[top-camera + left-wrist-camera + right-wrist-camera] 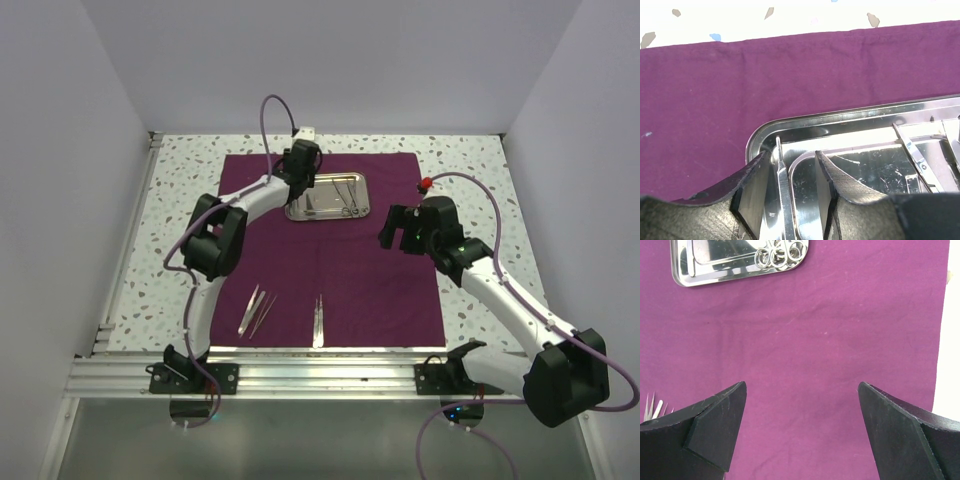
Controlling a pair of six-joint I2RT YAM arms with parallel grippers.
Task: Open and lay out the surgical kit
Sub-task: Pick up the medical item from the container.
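Several tweezers (258, 310) lie by the desk's (470, 165) near edge; scissors (347, 200) are left in the tray (300, 215); left gripper (794, 157), jaws apart, straddles another tool (785, 200); right gripper (802, 385) gapes.

My left gripper (795, 165) sits low inside the tray (805, 121) at its left end. The raised rim hems it in just beside my fingers, a slim steel instrument (785, 200) lies in the gap between them, and ring-handled scissors (348, 200) crowd the tray's right half. Nearer than the tray and off to its right, my right gripper (802, 390) hangs spread wide over bare purple cloth (840, 330), where there is free room to pass. Further to the tray's near side, tweezers (257, 310) and another slim pair (318, 320) lie on the cloth, well apart from the tray.
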